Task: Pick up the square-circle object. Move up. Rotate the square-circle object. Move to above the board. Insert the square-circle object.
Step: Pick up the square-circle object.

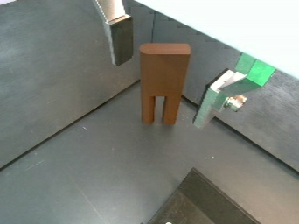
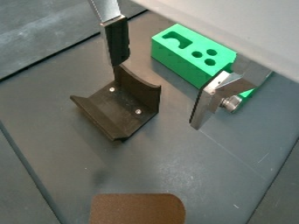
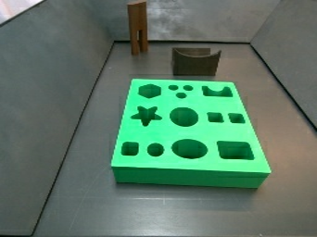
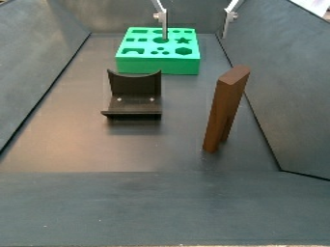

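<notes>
The square-circle object [image 4: 226, 108] stands upright on the dark grey floor at the right of centre in a side view, a tall brown slab near the right wall, untouched. In a wrist view it [image 1: 165, 84] appears at the centre of the frame with its notched end down, two short prongs resting on the floor. In a side view it [image 3: 136, 29] stands at the top of the frame, against the far wall.

The gripper [image 1: 163, 77] hangs with its flat silver fingers [image 1: 121, 39] spread wide apart and nothing held between them; the brown block shows in the gap but neither plate touches it. In a side view the gripper [image 4: 196, 12] is only partly visible at the top edge, above the far end of the board.

The board [image 3: 186, 130], bright green with star, hexagon, round and square cut-outs, lies flat and fills the centre of a side view. A squat dark grey block with a scooped top [image 4: 131, 94] sits between the board and the brown slab, apart from both.
</notes>
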Robot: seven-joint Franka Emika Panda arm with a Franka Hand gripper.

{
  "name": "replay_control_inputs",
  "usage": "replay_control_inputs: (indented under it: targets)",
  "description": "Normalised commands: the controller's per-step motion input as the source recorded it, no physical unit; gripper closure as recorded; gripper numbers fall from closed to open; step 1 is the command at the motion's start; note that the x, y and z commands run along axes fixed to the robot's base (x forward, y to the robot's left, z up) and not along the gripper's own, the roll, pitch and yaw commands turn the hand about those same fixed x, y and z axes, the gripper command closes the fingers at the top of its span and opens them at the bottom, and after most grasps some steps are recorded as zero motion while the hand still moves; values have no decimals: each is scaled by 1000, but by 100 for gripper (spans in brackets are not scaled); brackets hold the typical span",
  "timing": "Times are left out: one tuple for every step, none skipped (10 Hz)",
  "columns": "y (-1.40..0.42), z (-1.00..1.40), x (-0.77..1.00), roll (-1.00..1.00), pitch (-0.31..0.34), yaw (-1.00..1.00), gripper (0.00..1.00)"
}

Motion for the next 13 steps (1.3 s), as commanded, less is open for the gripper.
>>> replay_control_inputs:
  targets:
    - [137, -80, -11, 16, 70, 143, 0]
    - [294, -83, -109, 29, 56, 271, 0]
    - [177, -143, -314, 0, 0, 489, 0]
    - [311, -80, -380, 0, 4, 511, 0]
    - [320, 0, -523, -13, 0, 449, 0]
    - [357, 0, -469, -36, 0, 371, 0]
    - [314, 0, -457, -24, -11, 129, 0]
    - [177, -114, -440, 4, 4, 0, 0]
    - [269, -183, -3, 0, -10, -723, 0]
    - [0, -74, -143, 0, -34, -983, 0]
    - [171, 0, -386, 0, 0, -711, 0]
    - [286, 51, -329, -6, 66, -583, 0]
    - [274, 0, -277, -6, 90, -623, 0]
